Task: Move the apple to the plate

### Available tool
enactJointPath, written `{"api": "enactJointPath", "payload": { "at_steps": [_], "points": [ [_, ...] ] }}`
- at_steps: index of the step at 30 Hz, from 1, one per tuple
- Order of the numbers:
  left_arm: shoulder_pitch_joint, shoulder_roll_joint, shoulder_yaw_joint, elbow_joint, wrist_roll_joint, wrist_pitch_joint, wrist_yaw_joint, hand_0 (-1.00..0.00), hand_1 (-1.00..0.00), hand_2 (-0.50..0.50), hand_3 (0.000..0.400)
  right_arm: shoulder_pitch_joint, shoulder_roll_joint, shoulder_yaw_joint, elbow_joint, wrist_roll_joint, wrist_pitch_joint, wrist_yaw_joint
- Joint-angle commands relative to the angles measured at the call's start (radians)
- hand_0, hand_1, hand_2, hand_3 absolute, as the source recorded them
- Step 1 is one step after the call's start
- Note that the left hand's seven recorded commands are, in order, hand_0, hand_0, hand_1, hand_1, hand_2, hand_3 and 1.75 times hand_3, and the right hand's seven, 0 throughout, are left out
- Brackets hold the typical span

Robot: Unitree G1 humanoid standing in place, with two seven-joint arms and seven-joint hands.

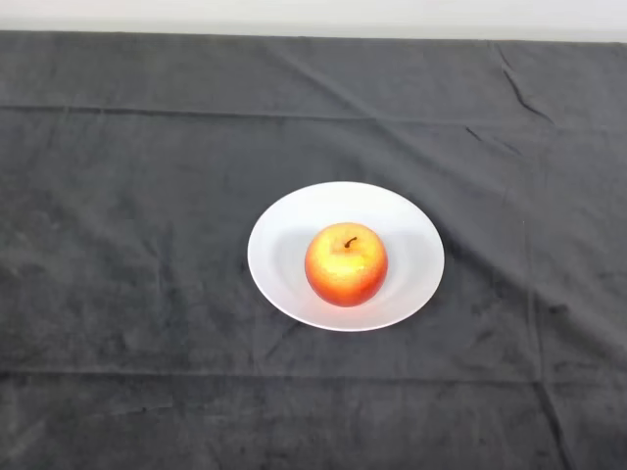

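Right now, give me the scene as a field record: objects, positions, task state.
apple: red-yellow, upright, stem up
apple position: on the plate, slightly toward its near side
plate: white, round, near the middle of the table
surface: dark cloth, wrinkled, covering the table
robot: no part in view
task state: apple already rests on the plate

The apple [346, 264], red shading to orange-yellow near the top, sat upright on the plate [294, 230] with its dark stem pointing up. The plate was white, round and shallow, lying flat near the middle of the cloth-covered table.
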Motion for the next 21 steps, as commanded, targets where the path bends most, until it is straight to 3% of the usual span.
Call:
{"api": "enactJointPath", "payload": {
  "at_steps": [1,21],
  "points": [
    [-0.027,-0.009,0.05,0.042,0.011,-0.032,-0.002,0.0,0.0,0.0,0.0,0.078,0.024,0.0219,0.047,-0.0287,0.007,0.0076],
    [-0.046,-0.014,0.072,0.08,0.016,-0.045,-0.027,0.0,0.0,0.0,0.0,0.076,0.024,0.0226,0.051,-0.0294,0.004,0.0065]
  ]
}}
